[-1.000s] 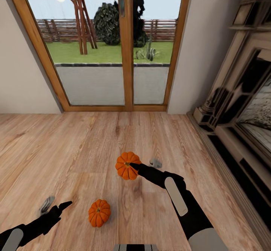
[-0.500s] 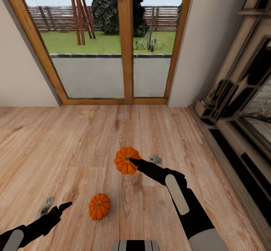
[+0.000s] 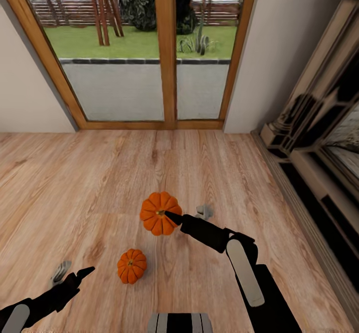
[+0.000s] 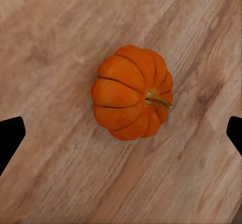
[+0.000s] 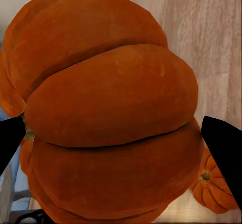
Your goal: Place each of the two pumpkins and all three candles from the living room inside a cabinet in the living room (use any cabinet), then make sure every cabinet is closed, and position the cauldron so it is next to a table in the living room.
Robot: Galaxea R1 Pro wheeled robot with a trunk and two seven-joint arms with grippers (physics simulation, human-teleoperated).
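Two pumpkins: one [image 3: 160,213] clamped in the right gripper [image 3: 172,218], lifted off the floor [image 3: 99,188]; the other [image 3: 132,265] lies on the boards below the left gripper [image 3: 75,277], jaws spread wide. That round pumpkin could slip, pinched between its stem and underside.

Wooden floor [image 3: 89,183] lies bare and wide between the glass door [image 3: 149,63] and the arms; easy passage there. Smaller pumpkin [image 3: 131,265] sits alone on the boards, open floor all round it, the left gripper [image 3: 80,273] near but apart, jaws spread either side of it in the left wrist view. Larger pumpkin [image 3: 158,213] fills the gap between the right gripper [image 3: 172,217] jaws. A pale part of the gripper shows just beside that arm. Fireplace surround [image 3: 319,138] walls off the right side.
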